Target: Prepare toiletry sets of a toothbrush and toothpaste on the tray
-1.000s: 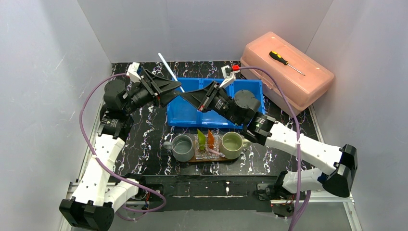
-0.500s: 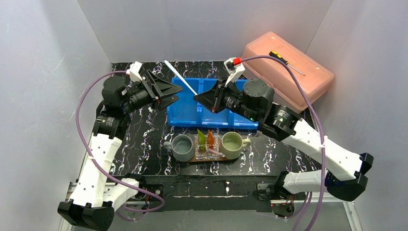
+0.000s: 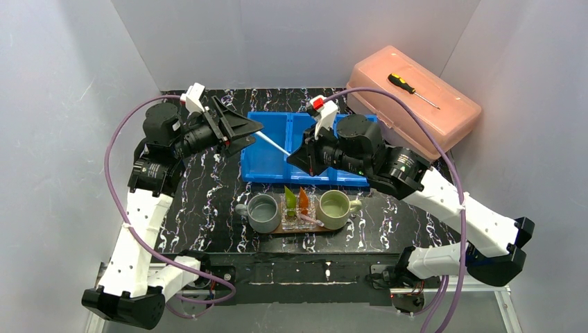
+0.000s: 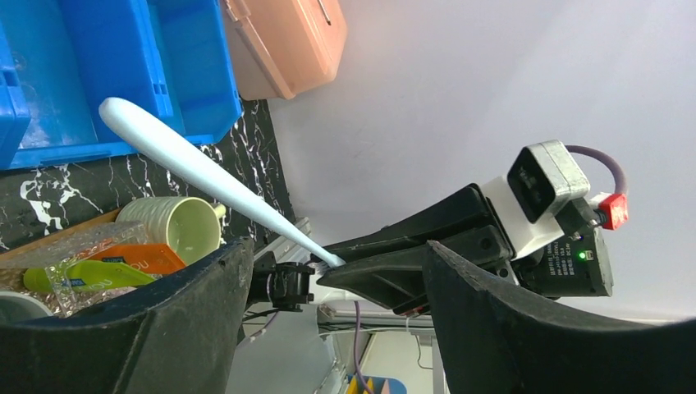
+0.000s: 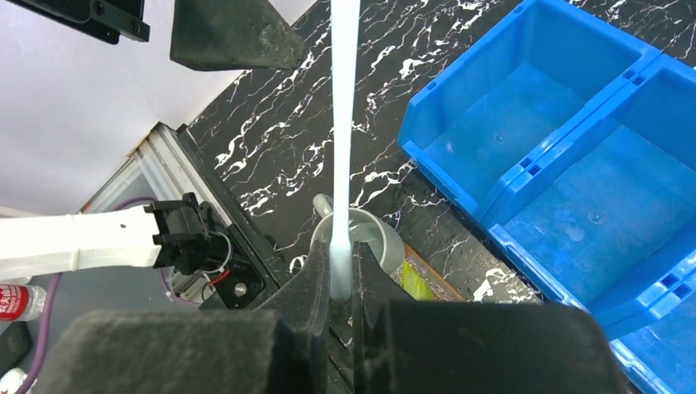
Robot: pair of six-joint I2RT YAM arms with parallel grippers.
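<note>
While it is held in mid-air over the blue three-compartment plastic bin point(image 3: 267, 168), just above the middle of the top view, the thin white plastic toothbrush point(image 3: 274, 144) is clamped by 1 end between the nearly closed fingers of the right gripper point(image 3: 296, 155). Its free end lies at the tips of the left gripper point(image 3: 248, 132), whose jaws are spread wide; whether it touches them cannot be told.

The brush is judged light, stiff and smooth, so an end pinch may let it pivot or slip, and a hold nearer mid-handle would be steadier.

Below centre, the flat brown rectangular wooden tray point(image 3: 313, 231) is crowded by a grey ceramic mug point(image 3: 263, 213), a pale green ceramic mug point(image 3: 334, 209), and 2 upright tubes, green point(image 3: 290, 198) and orange point(image 3: 304, 201), between them. Little open room is left there, so a steep, near-vertical entry into a mug is advised.
</note>
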